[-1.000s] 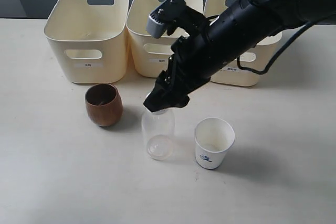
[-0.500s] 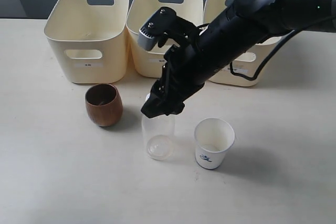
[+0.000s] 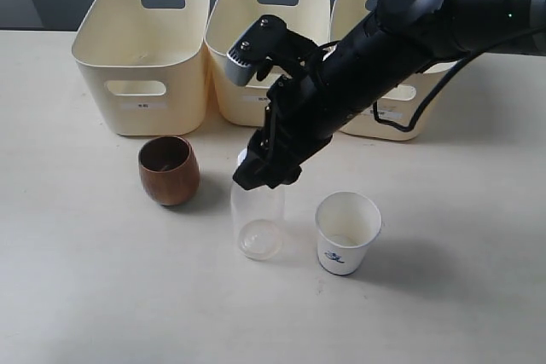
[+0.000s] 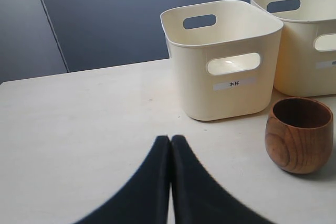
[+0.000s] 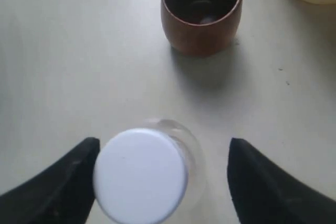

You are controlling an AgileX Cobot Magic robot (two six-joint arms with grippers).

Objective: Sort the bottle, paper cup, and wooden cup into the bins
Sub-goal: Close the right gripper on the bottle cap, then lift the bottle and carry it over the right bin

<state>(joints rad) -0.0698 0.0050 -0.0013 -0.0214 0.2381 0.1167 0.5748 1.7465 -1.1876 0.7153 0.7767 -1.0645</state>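
Three cream bins in a row; left one's label reads 木杯, the others too small to read. Right gripper astride the upright bottle, jaws wide apart, one finger perhaps touching the white cap. Flanked by wooden cup and paper cup with blue logo. Left gripper pressed together, holding nothing.

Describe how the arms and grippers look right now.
Right arm: bulky glossy black links, a grey cylindrical part near the wrist, and a black cable looping off it. Right gripper: black, with tapered fingers. Left gripper: two black curved fingers narrowing to points. Left arm is out of view. No markings visible.
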